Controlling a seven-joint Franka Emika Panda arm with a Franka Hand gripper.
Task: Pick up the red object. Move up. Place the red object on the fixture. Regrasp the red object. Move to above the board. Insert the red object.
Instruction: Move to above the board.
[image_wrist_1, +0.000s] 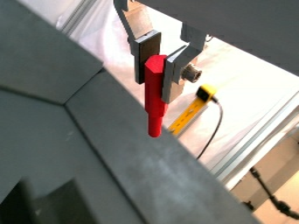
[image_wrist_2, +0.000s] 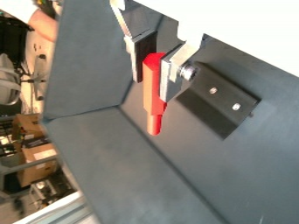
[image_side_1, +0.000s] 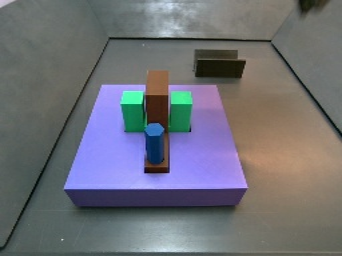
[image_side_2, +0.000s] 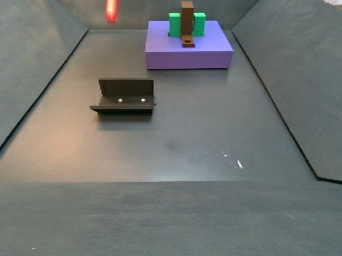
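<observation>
In both wrist views the gripper (image_wrist_1: 163, 54) is closed on the upper end of the red peg (image_wrist_1: 156, 98), its silver fingers (image_wrist_1: 146, 45) pressing either side while most of the peg hangs free below them, nearly vertical. Nothing touches the peg's lower tip, so it is lifted clear of the floor.

In a side view looking down the enclosure, the fixture (image_side_2: 124, 96) sits on the grey floor at about ten o'clock from the middle, its recess empty. Beyond it, at about twelve o'clock, lies the purple board (image_side_2: 189, 50) with its green blocks (image_side_2: 189, 22) and brown slab. A red blur at the upper edge, around eleven o'clock, is the peg (image_side_2: 111, 10) held high above the floor; the gripper itself is cropped out there.

In the other side view the blue peg (image_side_1: 155, 143) stands at the near end of the slab (image_side_1: 158, 100), and the fixture (image_side_1: 219, 64) lies well behind the board (image_side_1: 160, 170).

Judging by this, pick-up and lift look done. Carrying the peg to the board and inserting it remain.
</observation>
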